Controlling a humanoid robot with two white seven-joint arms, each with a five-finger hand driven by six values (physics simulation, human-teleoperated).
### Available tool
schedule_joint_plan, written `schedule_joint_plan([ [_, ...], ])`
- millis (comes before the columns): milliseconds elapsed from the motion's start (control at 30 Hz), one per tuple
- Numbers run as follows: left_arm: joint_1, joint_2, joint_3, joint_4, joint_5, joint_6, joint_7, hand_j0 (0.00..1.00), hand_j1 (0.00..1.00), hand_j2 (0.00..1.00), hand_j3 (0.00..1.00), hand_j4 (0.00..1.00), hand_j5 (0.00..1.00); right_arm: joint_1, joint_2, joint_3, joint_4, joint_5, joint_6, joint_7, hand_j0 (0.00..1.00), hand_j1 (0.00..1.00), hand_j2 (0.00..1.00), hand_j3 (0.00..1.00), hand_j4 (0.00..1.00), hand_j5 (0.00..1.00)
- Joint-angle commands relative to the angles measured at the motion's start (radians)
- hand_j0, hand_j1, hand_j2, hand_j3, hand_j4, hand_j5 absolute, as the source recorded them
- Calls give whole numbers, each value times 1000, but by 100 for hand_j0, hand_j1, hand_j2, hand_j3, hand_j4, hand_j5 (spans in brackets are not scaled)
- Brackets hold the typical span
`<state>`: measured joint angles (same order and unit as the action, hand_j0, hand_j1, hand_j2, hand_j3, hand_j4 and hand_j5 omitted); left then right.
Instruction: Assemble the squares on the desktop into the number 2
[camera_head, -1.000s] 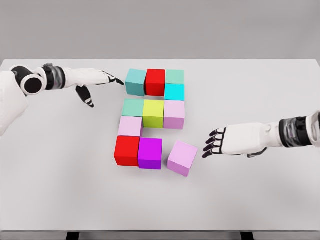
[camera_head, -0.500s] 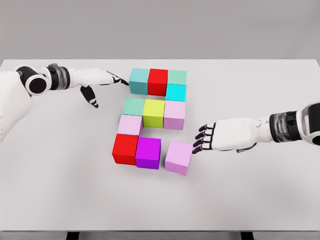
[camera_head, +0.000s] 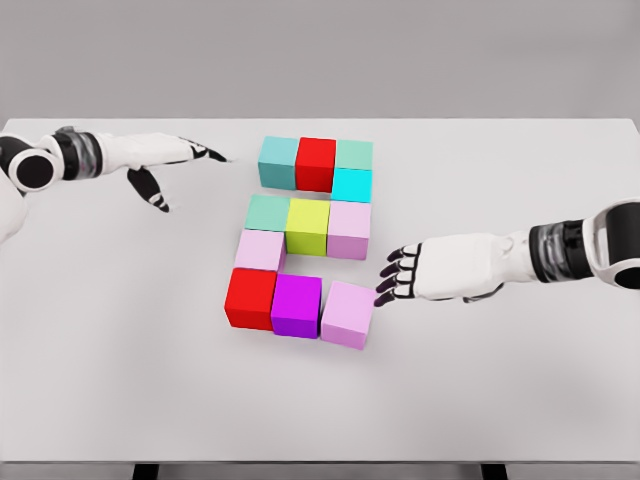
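Coloured cubes lie on the white table (camera_head: 520, 390). The top row is a teal cube (camera_head: 279, 162), a red cube (camera_head: 316, 164) and a green cube (camera_head: 353, 154) with a cyan cube (camera_head: 351, 185) in front of it. Below come a green cube (camera_head: 267, 213), a yellow cube (camera_head: 307, 226) and a pink cube (camera_head: 349, 229). A pale pink cube (camera_head: 260, 250) sits under the left end. The bottom row is a red cube (camera_head: 251, 298), a purple cube (camera_head: 297, 305) and a pink cube (camera_head: 348, 314). My right hand (camera_head: 395, 275) is open, fingertips touching that pink cube's right side. My left hand (camera_head: 175, 160) is open, left of the top row.
My right hand pushed the loose pink cube left until it sits against the purple cube. My left hand nudged the top teal cube right against the red one, then drew back left.
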<state>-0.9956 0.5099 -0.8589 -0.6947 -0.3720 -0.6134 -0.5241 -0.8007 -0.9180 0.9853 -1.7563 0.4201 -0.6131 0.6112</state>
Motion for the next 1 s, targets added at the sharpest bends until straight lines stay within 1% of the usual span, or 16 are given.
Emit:
schedule_joint_plan([
  [0,2,62,3,-15,80,3,0,100,100,100,100,100,100,0,4,0,0,-4,2,0,100,100,100,100,100,100],
  [33,8,85,3,-11,120,3,-2,100,100,100,100,100,100,0,7,0,0,-4,2,0,100,100,100,100,100,100],
  [67,21,96,3,-9,130,3,-2,100,100,100,100,100,100,0,7,0,0,-4,2,0,100,100,100,100,100,100],
  [133,51,96,1,-22,131,3,-5,100,100,100,100,100,100,0,10,0,0,-4,2,0,100,100,100,100,100,100],
  [167,52,96,1,-32,131,3,-5,100,100,100,100,100,100,0,10,0,0,-4,2,0,100,100,100,100,100,100],
  [267,74,94,1,-20,130,3,-5,100,100,100,100,100,100,-5,10,0,0,-4,2,0,100,100,100,100,100,100],
  [600,84,90,-3,-20,127,3,-5,100,100,100,100,100,100,-18,16,-2,1,-4,2,0,100,100,100,100,100,100],
  [800,84,96,-3,-20,127,3,-5,100,100,100,100,100,100,-23,1,-4,6,-4,2,0,100,100,100,100,100,100],
  [900,84,96,-3,-22,127,3,-5,100,100,100,100,100,100,-17,-7,4,9,-4,2,0,100,100,100,100,100,100],
  [967,87,99,-3,-20,128,3,-5,100,100,100,100,100,100,-17,-7,30,18,5,2,0,100,100,100,100,100,100],
])
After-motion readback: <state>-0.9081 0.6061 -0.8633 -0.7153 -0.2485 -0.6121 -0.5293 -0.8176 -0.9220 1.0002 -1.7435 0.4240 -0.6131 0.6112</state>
